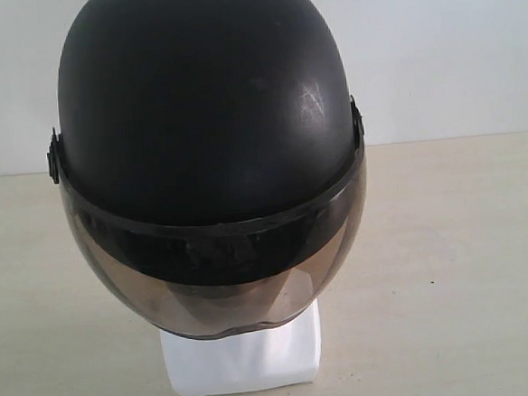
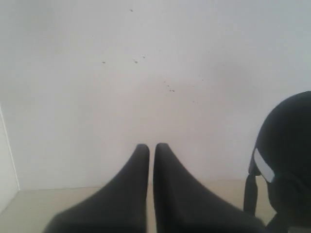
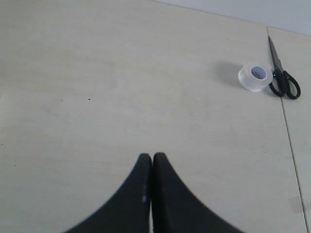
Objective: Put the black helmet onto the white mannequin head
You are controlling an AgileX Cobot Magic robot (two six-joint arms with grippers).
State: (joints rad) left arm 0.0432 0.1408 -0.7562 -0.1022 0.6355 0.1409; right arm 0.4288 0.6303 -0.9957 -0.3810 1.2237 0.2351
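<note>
- Matte black open-face helmet [image 1: 209,120] sits on top of the glossy white plastic mannequin head [image 1: 244,362]. It covers the head almost fully; only the white neck/base shows below.
- Smoky tinted visor [image 1: 219,274] is down at the front, its lower edge just above the white base. The face behind it is too dark to make out.
- Light scuff marks [image 1: 310,102] on the shell, upper right in the ext. view.
- Head w/ helmet stands upright on a pale beige, matte tabletop [image 1: 459,266] with faint grain and a few small dark specks.
- Plain white wall [image 1: 453,49] behind, meeting the table's far edge. In the left wrist view it carries a scatter of tiny dark spots.
- Left gripper [image 2: 151,148]: black fingers drawn together w/ only a thin slit between, nothing in it. It is up in the air facing the wall, with the helmet's side and a hanging black strap [image 2: 250,194] at the frame edge, apart from it.
- Right gripper [image 3: 152,158]: fingers pressed tip to tip, empty, over bare tabletop.
- Also on the table, well apart from the right gripper: a clear tape roll [image 3: 254,76], and black-handled scissors [image 3: 282,77] just beside it.
- A thin seam [image 3: 286,136] runs across the tabletop near the scissors.
</note>
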